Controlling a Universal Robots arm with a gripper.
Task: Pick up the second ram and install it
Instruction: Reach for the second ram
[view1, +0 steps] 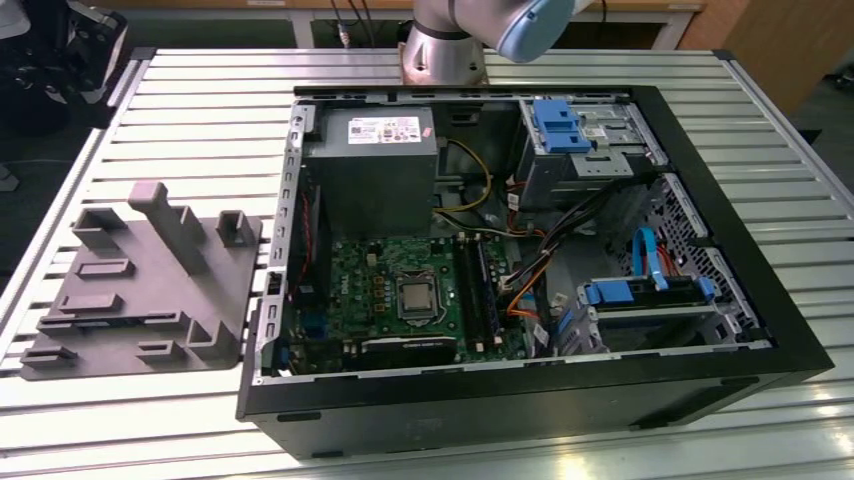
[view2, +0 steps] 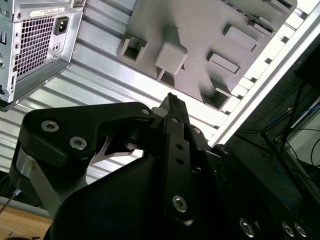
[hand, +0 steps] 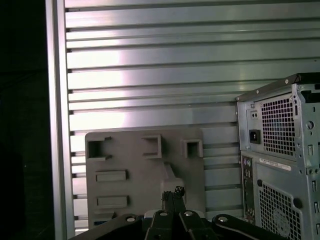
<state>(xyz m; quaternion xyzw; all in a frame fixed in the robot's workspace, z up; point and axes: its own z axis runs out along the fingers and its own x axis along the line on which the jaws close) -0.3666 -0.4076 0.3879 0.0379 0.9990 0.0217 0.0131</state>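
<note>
Beyond the closed tool (hand: 172, 193): grey fixture (hand: 127, 159) beside computer case (hand: 280, 170).

In the exterior view the arm (view1: 445, 50) is seen as a silver-grey metal cylinder, topped by a pale blue rounded cap (view1: 537, 24). The gripper (view2: 173, 100) is built of matte black plates and links, joined by silver round-headed screws (view2: 179, 201).
</note>
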